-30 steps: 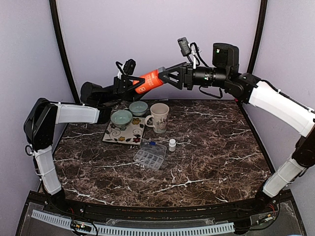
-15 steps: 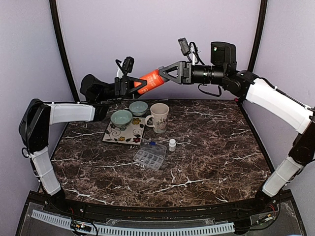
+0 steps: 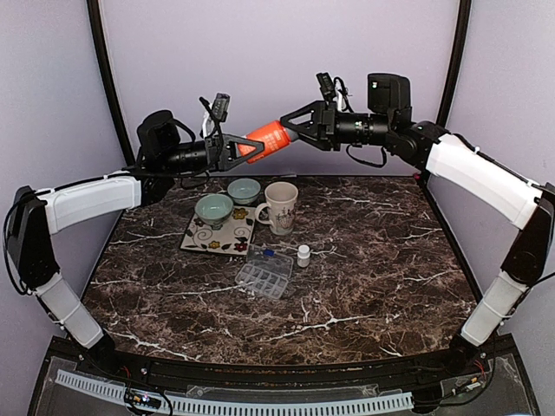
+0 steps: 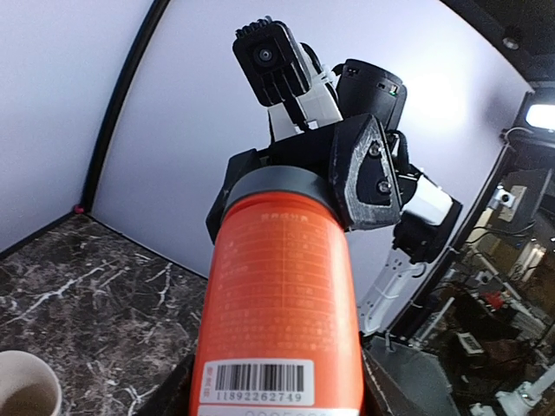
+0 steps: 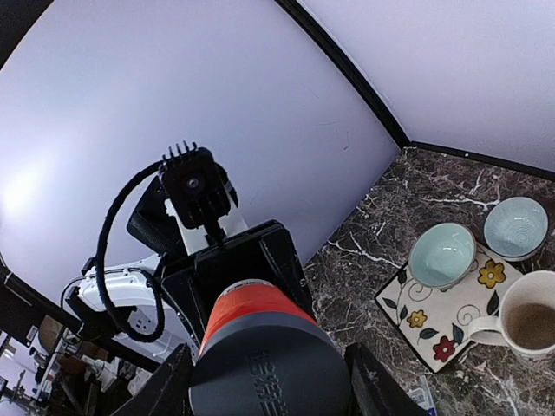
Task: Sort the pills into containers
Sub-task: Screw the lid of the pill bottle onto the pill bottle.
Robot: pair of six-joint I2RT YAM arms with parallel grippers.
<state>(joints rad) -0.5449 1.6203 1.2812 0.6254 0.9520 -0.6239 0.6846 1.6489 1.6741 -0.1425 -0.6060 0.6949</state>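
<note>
High over the table (image 3: 373, 260), orange bottle (image 3: 265, 139) near-level, cap (image 5: 260, 373) rightward in pinch of right tool (image 3: 290, 132), base in pinch of left tool (image 3: 250, 148)

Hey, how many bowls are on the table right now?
2: a pale green bowl on the flowered mat, and a bluish bowl at its far corner, beside the mug. None appear hidden.

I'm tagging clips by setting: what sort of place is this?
Probably a lab test booth: plain lilac walls enclose a marble-patterned table, and cluttered equipment shows beyond it.
</note>
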